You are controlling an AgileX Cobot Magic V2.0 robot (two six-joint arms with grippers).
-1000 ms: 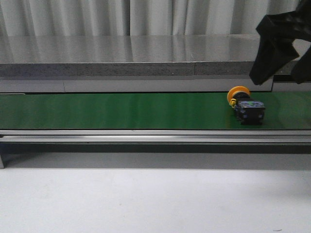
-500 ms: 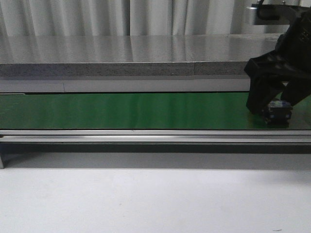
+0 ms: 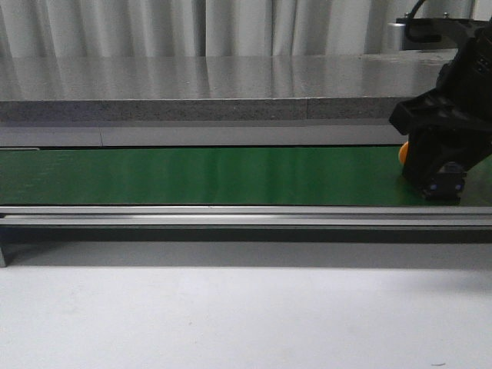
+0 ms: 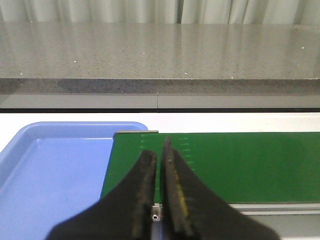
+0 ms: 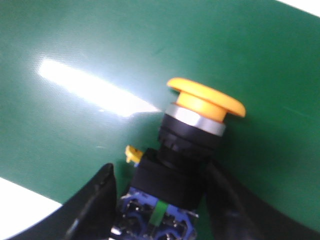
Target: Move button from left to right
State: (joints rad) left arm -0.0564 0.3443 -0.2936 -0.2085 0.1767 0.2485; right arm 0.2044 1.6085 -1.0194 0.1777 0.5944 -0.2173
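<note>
We found the right claw (image 5: 160, 200) closed on the button (image 5: 187, 150); rigid, light, best gripped at its blocky body.

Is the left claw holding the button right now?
No, the left claw is shut on nothing over the end of the green belt; the button sits between the right claw's fingers.

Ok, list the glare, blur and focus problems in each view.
Right wrist view: a bright glare streak on the green belt, and the push-button slightly soft. Front view: the right claw is a dark mass hiding nearly all of the button. Left wrist view: the left claw looms large and a little soft.
</note>
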